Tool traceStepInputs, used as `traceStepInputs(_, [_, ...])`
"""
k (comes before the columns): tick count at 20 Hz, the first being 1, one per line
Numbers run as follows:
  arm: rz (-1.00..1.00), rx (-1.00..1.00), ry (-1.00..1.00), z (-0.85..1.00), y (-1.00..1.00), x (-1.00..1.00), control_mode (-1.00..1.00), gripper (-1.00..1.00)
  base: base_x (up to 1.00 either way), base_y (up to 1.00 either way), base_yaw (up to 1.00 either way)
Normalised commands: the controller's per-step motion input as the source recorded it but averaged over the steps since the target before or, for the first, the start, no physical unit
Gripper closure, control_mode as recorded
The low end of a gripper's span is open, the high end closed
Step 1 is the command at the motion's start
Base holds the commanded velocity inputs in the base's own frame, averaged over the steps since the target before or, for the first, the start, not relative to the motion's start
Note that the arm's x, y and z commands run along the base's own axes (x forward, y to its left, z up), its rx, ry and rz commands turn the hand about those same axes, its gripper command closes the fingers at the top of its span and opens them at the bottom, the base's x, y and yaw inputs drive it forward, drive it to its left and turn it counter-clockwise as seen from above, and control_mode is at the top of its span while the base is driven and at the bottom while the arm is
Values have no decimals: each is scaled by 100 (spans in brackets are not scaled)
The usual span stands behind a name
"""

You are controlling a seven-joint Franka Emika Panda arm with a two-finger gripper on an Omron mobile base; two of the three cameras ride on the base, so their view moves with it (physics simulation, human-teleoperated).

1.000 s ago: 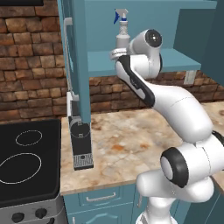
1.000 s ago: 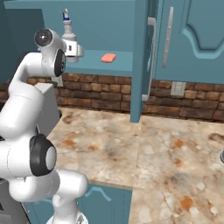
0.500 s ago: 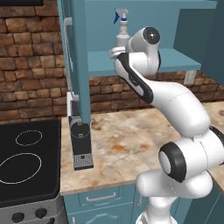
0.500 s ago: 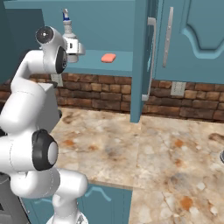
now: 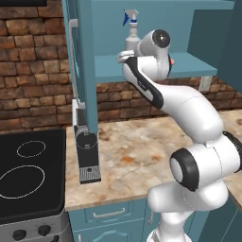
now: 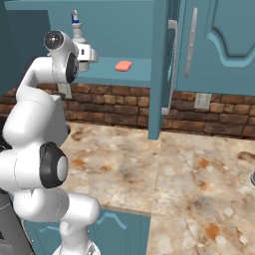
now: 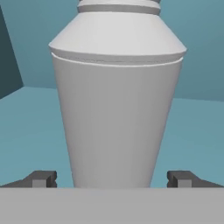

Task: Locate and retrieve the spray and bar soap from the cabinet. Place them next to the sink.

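Spray, bar soap on cabinet shelf.

The robot is a glossy white arm built of thick rounded segments, with a bulbous white base column. Dark charcoal discs ringed in black cap its joints, one large at the shoulder and a smaller one near the wrist. A black band runs along the forearm. The pincer ends in two small dark grey, blocky fingertips.
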Motion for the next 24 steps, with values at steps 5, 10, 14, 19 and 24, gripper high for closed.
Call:
traceStepInputs(5, [0, -1, 0, -1, 1, 17, -100, -100, 0, 0, 0])
traceStepInputs(10, [0, 0, 0, -2, 0, 12, -100, -100, 0, 0, 0])
traceStepInputs(14, [0, 0, 0, 0, 0, 0, -100, 100, 0, 0, 0])
traceStepInputs(19, [0, 0, 0, 0, 1, 0, -100, 100, 0, 0, 0])
traceStepInputs(24, [0, 0, -1, -2, 1, -8, -100, 100, 0, 0, 0])
